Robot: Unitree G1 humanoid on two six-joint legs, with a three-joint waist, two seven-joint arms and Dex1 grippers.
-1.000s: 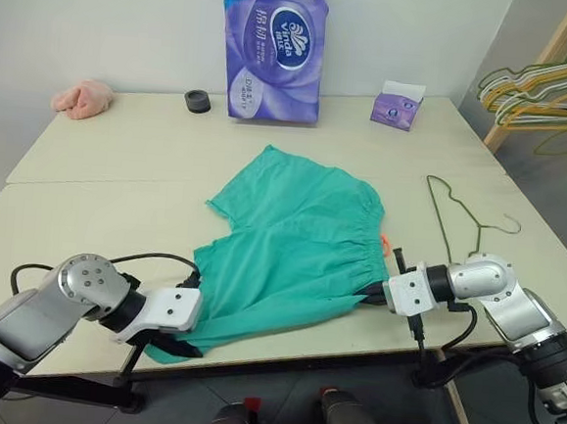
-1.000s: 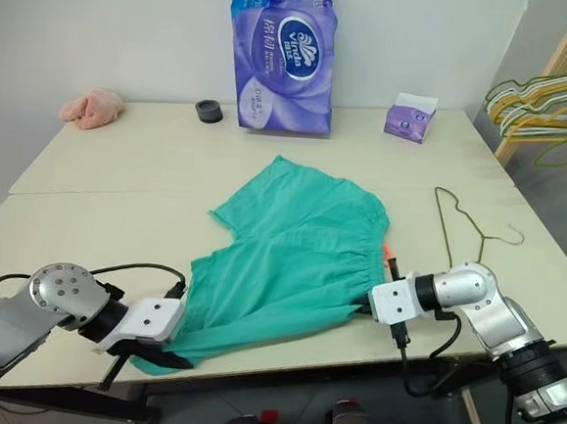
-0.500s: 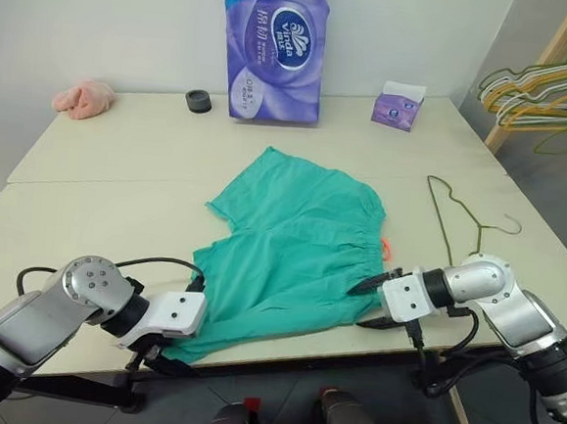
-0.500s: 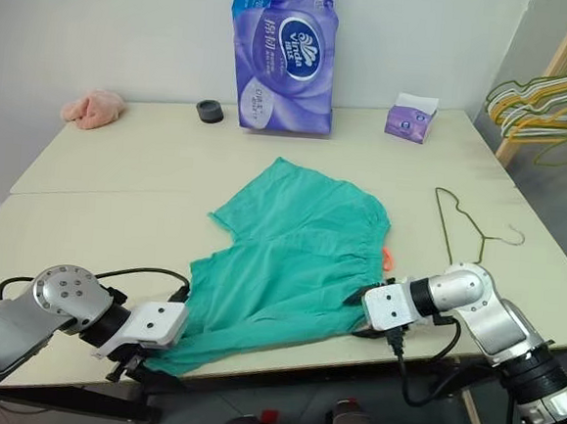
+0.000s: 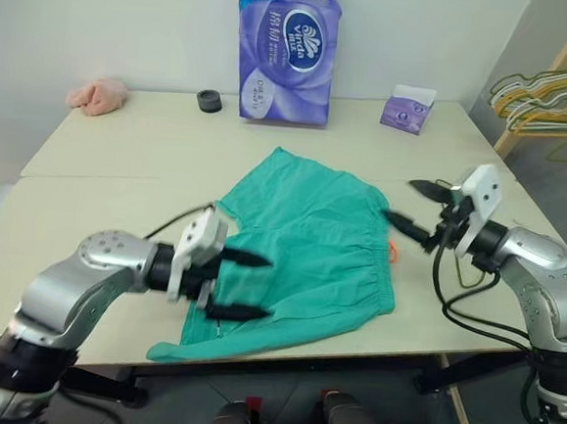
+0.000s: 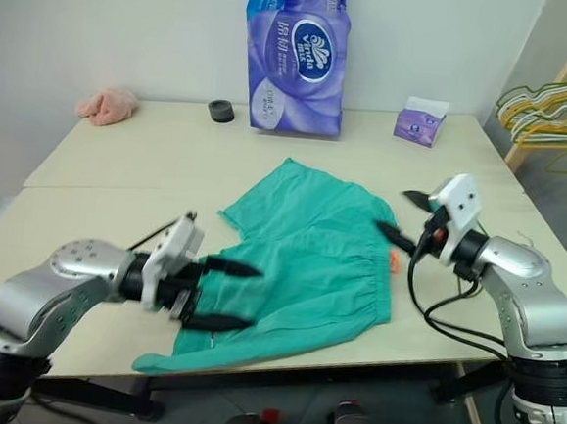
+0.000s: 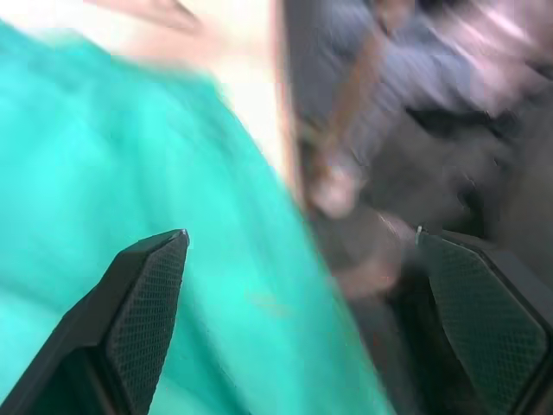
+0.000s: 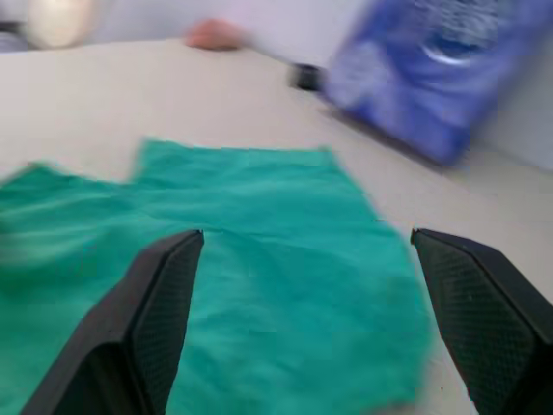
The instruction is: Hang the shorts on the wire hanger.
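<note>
Pale table (image 5: 121,160) seen with a seam across it, tall purple tissue-roll pack (image 5: 287,50) stood upright at the far edge, small black ring (image 5: 210,100) placed just beside it, pink cloth lump (image 5: 97,96) laid at the far corner, small purple tissue box (image 5: 410,110) set apart, yellow and green hangers (image 5: 548,93) bunched on a wooden rack (image 5: 558,67).

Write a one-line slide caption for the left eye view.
Both grippers, left and right, hover open above teal shorts lying flat on the table.
</note>
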